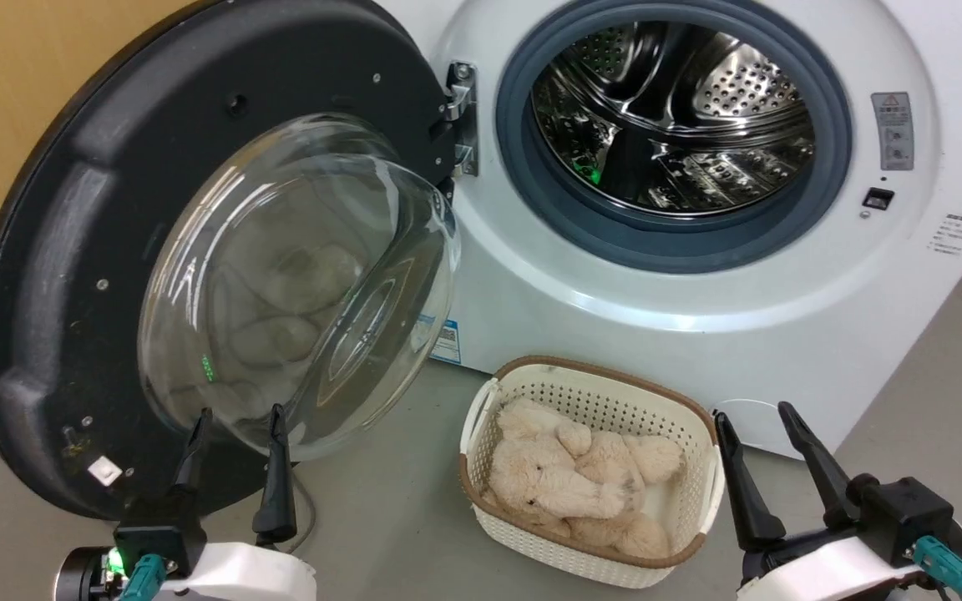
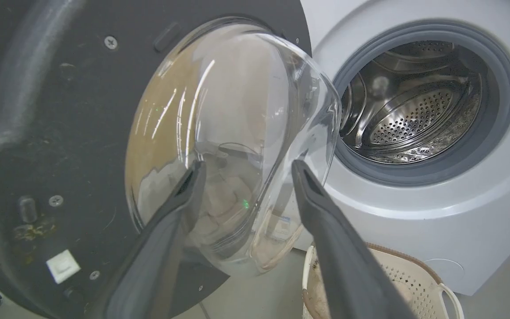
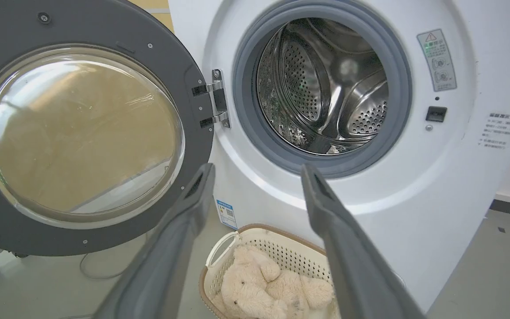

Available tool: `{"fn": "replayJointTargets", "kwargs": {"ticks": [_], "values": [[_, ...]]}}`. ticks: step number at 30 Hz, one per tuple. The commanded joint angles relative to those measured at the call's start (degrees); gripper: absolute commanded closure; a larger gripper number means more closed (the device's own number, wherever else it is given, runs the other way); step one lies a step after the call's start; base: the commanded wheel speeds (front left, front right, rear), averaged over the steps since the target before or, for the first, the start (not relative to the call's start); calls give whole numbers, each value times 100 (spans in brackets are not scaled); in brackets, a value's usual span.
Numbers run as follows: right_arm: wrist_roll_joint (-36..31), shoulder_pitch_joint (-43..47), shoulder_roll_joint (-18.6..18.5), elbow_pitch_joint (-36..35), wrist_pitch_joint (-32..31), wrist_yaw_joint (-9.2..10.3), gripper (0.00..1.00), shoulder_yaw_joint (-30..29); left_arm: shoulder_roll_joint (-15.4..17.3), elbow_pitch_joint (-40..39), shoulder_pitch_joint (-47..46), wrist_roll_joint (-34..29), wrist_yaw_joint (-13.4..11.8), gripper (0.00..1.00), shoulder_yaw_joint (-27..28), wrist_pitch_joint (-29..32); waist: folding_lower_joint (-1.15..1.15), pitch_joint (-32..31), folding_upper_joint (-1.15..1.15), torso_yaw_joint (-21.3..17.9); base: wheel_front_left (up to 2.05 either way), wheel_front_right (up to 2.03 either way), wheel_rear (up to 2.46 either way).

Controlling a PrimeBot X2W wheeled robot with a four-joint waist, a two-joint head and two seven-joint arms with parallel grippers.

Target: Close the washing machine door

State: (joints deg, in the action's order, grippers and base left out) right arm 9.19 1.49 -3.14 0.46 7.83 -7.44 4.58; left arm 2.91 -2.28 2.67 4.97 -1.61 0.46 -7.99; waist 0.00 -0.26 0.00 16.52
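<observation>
The washing machine door (image 1: 55,275) stands swung wide open to the left on its metal hinge (image 1: 463,117), its black inner face and bulging glass bowl (image 1: 297,284) turned toward me. The same door (image 2: 60,133) looms close in the left wrist view and sits at the left as the door (image 3: 193,97) in the right wrist view. My left gripper (image 1: 239,417) is open, just in front of the bowl's lower edge; the left gripper (image 2: 246,166) has nothing between its fingers. My right gripper (image 1: 756,413) is open at lower right, facing the white machine (image 1: 615,325); the right gripper (image 3: 257,168) is empty.
The steel drum (image 1: 673,117) is open inside its grey rubber ring (image 1: 836,159). A cream basket (image 1: 698,417) holding a beige plush toy (image 1: 564,484) stands on the grey floor in front of the machine, between my grippers. A yellow wall (image 1: 13,75) lies behind the door.
</observation>
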Motion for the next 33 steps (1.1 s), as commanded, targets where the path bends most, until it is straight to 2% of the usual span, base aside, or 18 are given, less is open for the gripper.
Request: {"fn": "replayJointTargets", "kwargs": {"ticks": [1,33], "values": [[86,-98,-36,17,83,-3,0,37,-1,-36,75,48,-33,0,16,-66,0,6,0,57,0,0,0],[531,-263,-185,155,478,-4,0,458,-2,-288,303,400,-278,0,46,-461,0,110,0,913,0,0,0]]}}
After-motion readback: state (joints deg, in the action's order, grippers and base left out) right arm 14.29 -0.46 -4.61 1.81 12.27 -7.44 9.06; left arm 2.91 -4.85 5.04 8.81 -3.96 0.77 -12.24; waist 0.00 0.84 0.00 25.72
